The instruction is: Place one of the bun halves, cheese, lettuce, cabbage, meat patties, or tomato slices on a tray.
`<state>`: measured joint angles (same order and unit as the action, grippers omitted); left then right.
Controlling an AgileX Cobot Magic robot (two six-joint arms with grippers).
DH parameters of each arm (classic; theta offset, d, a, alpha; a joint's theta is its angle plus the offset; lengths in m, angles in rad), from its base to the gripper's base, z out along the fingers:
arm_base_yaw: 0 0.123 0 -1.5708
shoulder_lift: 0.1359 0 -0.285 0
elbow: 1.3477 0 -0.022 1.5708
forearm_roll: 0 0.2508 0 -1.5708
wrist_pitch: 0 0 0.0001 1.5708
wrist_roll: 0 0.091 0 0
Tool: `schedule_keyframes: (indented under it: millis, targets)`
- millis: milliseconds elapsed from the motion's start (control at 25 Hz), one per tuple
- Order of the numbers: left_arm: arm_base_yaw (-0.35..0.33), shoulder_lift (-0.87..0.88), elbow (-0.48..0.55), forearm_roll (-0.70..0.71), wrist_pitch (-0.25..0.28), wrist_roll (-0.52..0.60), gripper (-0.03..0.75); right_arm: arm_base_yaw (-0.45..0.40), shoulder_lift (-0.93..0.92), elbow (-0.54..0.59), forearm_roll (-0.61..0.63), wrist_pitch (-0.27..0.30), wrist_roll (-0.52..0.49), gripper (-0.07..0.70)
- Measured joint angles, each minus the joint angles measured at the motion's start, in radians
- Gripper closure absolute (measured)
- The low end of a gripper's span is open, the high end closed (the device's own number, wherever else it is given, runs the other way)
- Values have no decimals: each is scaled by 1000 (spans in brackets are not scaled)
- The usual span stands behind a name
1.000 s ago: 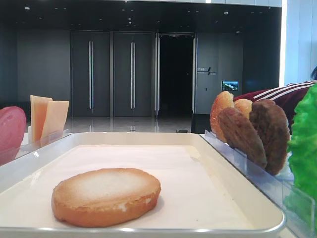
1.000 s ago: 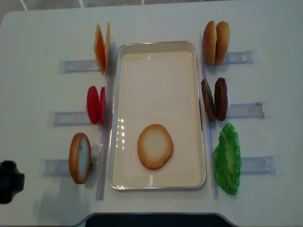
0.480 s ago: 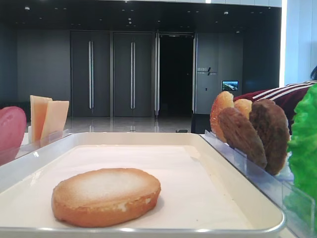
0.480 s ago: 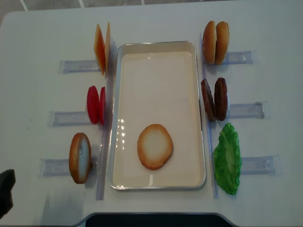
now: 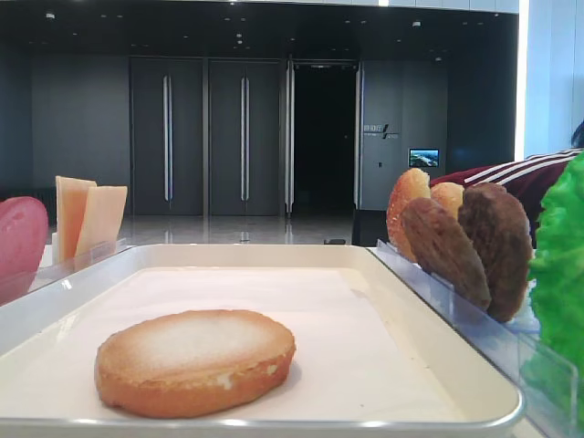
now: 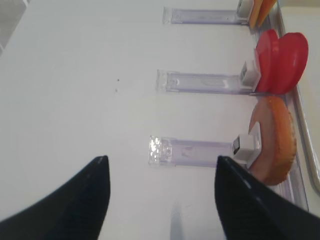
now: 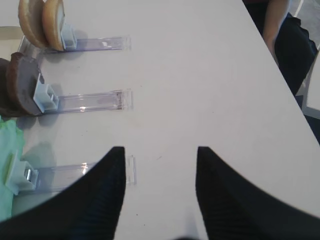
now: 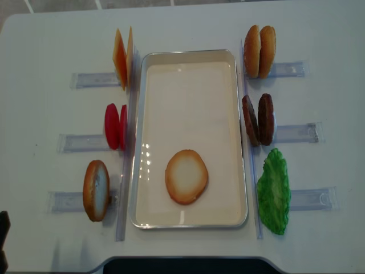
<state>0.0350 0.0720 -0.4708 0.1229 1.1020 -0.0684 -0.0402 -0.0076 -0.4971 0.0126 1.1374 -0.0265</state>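
- The left gripper (image 6: 159, 200) is backing off toward the table's near-left corner, almost out of the overhead view, jaws spread and carrying nothing.
- The right gripper (image 7: 160, 192) is hovering spread over bare table, also unloaded.
- A bun half (image 8: 186, 176) is lying cut face up in the tray (image 8: 189, 55), so one placement looks done.
- The tomato slices (image 8: 114, 126), cheese (image 8: 122, 57) and meat patties (image 8: 258, 119) are waiting upright in holders.

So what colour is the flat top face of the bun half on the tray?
The bun half has a pale whitish face ringed golden-brown, clearest in the overhead view, on the tray.
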Motion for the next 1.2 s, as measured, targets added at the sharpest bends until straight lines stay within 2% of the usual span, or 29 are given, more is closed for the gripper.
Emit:
schedule_keyframes:
  millis: [200,1200]
  targets:
    - [0,-87,0,2,8,0,222,0,0,0,0,0,0,286]
    - [0,-87,0,2,8,0,233,0,0,0,-4,0,0,286]
